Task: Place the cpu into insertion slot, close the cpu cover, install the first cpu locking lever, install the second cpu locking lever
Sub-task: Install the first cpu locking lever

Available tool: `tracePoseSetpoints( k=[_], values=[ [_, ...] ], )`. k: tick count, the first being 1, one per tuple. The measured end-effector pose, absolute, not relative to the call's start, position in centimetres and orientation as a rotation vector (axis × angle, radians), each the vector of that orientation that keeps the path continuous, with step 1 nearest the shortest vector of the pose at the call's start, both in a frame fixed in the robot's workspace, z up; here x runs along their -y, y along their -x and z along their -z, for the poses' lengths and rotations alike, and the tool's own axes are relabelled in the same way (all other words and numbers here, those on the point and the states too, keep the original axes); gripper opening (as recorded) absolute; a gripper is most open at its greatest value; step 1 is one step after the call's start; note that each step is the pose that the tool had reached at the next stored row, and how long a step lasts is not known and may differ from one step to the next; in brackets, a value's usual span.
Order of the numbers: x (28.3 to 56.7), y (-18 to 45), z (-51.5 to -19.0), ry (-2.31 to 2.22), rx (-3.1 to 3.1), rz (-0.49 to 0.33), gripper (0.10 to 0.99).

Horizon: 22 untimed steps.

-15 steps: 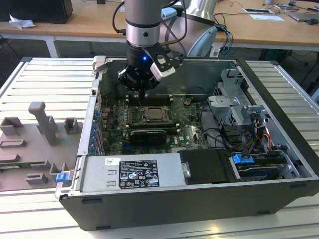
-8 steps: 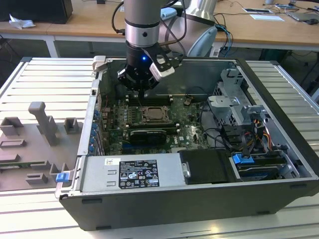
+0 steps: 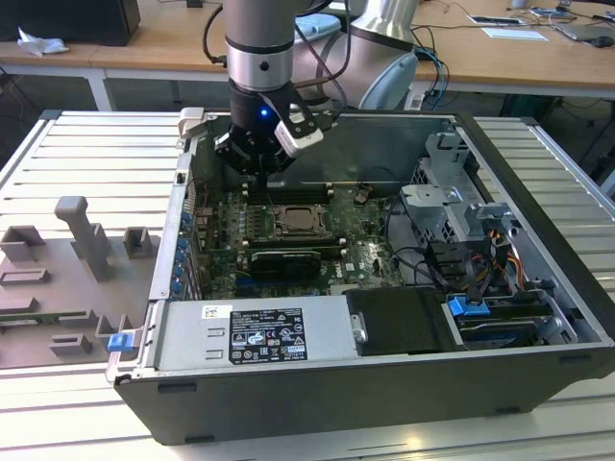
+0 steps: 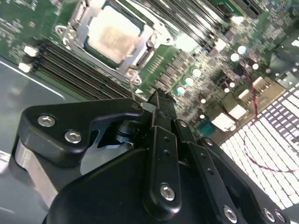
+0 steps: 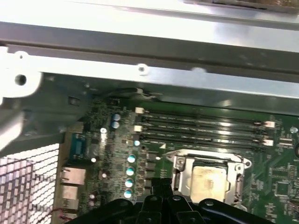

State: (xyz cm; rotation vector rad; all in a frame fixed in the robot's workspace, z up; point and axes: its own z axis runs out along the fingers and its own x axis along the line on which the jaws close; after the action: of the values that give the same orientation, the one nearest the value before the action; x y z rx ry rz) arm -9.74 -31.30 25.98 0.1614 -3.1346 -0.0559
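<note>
as the cpu (image 4: 113, 37) lay in the insertion slot (image 3: 275, 223) near the middle of the green board (image 5: 285, 186), framed by the cpu cover (image 5: 181, 173), the gripper (image 4: 158, 99) hovered near it, fingers together and empty; i judged a lever wanted a slow, low push.

A ribbed pale metal tabletop (image 3: 538, 144) runs under everything. Behind stand light wooden desks (image 3: 154, 48) with white legs, carrying papers (image 3: 514, 34) and what may be a black box (image 3: 67, 19); lighting is even.

Pale silver-grey square cpu (image 5: 211, 183): edge hidden behind black gripper (image 5: 160, 186), first wrist view. Thin silver cpu cover (image 4: 105, 60): corner cropped, second wrist view.
</note>
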Motion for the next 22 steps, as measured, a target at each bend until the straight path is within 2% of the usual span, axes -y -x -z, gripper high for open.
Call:
tracePoseSetpoints(
  k=[22],
  values=[
    [28.7, 9.7, -25.8, -0.152, 3.136, 0.06, 0.106]
  ],
)
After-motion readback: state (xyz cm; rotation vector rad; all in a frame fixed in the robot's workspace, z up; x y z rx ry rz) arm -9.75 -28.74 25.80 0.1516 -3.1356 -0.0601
